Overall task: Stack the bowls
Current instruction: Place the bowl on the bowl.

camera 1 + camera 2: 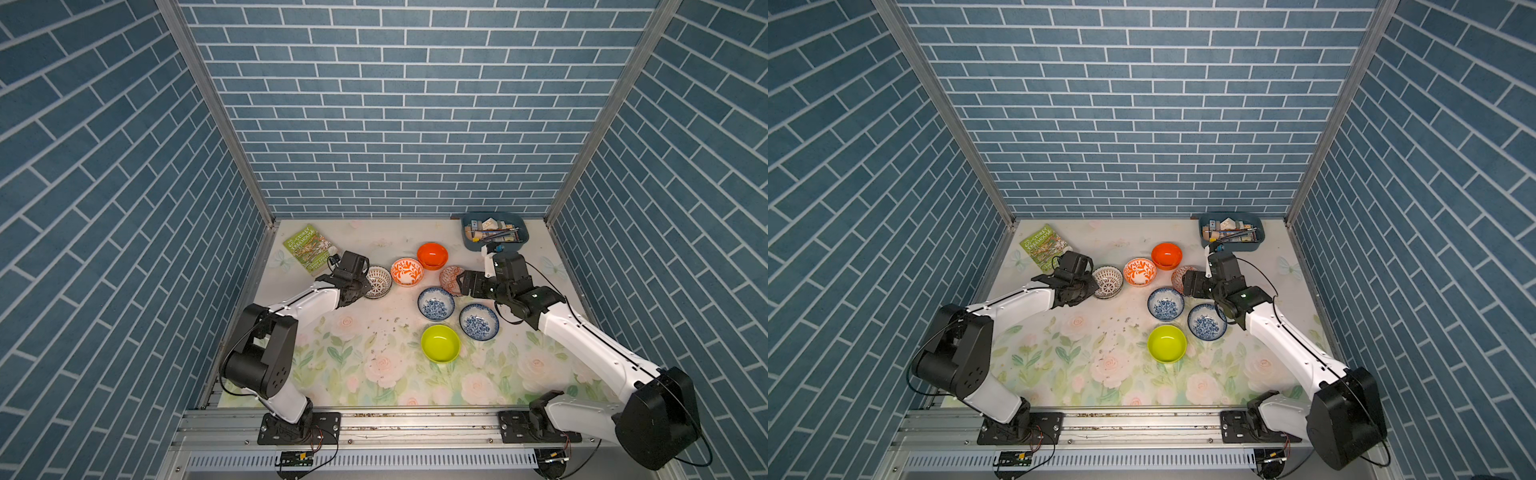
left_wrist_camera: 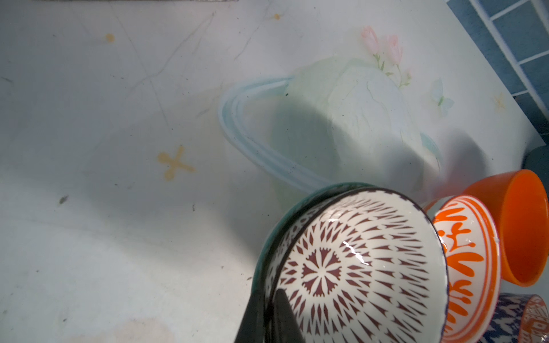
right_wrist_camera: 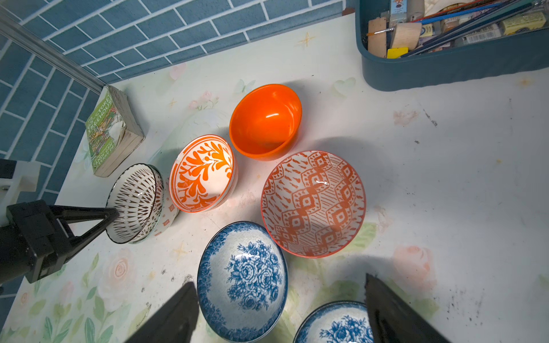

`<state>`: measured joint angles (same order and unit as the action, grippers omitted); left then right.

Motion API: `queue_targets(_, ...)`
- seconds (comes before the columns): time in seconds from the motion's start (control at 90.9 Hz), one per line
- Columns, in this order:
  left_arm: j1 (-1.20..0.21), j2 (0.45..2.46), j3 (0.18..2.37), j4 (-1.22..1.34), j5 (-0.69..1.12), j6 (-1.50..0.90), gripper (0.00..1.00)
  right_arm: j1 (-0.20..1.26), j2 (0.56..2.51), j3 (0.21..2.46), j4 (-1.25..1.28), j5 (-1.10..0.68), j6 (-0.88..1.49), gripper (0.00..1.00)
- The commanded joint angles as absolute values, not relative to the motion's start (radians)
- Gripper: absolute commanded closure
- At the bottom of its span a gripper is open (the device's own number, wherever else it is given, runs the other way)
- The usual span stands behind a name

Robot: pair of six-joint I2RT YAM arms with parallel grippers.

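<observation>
Left claw (image 2: 268,297) clamped on lattice bowl (image 2: 341,267), orange leaf bowl (image 2: 463,267) just beside; right claw (image 3: 279,280) spread wide, diamond bowl (image 3: 313,205) ahead.

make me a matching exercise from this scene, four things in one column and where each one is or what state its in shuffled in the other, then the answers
Things
1. black-and-white lattice bowl
2. plain orange bowl
3. lime green bowl
4. green book

Places or states
A. the bowl farthest from the back wall
B. lying near the far left corner
C. rim pinched by the left end effector
D. the bowl closest to the blue-grey tray

Pairs: 1-C, 2-D, 3-A, 4-B
</observation>
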<state>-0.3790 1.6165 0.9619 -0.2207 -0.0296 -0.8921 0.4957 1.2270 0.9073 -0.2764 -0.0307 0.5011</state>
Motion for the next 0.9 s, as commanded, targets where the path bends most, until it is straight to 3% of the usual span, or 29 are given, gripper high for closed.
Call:
queue_targets(0.0,-0.387,1.591,0.950,-0.184,0.019,-0.910,0.94,0.499,1.235,0.918,-0.275,-0.031,0.516,0.10)
queue_targets(0.275,-0.384,1.601,0.956,-0.179,0.019,-0.925,0.94,0.499,1.235,0.924,-0.281,-0.031,0.514,0.11)
queue_targets(0.528,-0.385,1.619,0.976,-0.195,-0.001,-0.925,0.75,0.499,1.236,0.931,-0.286,-0.028,0.511,0.10)
queue_targets(0.781,-0.385,1.616,1.005,-0.216,-0.004,-0.923,0.69,0.496,1.254,0.949,-0.288,-0.046,0.518,0.10)
queue_targets(0.891,-0.384,1.596,1.007,-0.238,-0.019,-0.923,0.60,0.483,1.260,0.956,-0.292,-0.062,0.531,0.10)
